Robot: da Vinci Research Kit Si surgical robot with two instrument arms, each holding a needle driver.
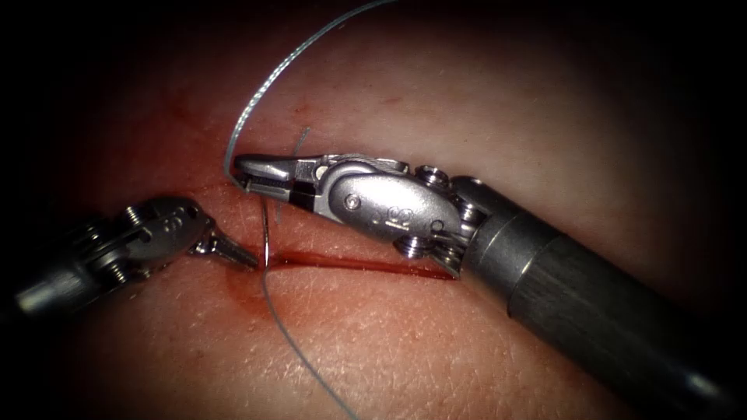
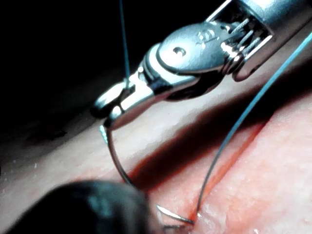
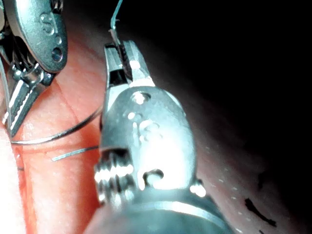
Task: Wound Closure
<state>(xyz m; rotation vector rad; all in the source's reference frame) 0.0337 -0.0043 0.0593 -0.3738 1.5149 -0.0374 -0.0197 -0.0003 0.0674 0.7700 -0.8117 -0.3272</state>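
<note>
Endoscope view: lit at centre, heavy falloff to black at edges and corners. Specular glare on right tool (image 1: 250, 176) metal; shaft dim toward frame edge. Left wrist view: blown highlights on the metal, hard shadow across tissue (image 2: 273, 185), dark defocused blob in foreground. Right wrist view: overexposed metal, bkgd black.

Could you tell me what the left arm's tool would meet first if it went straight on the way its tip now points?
Most likely the needle: the left tool points right along the cut, its tip beside the needle, which stands in the tissue. The right tool holds the needle's thread end. Depth is uncertain.
</note>
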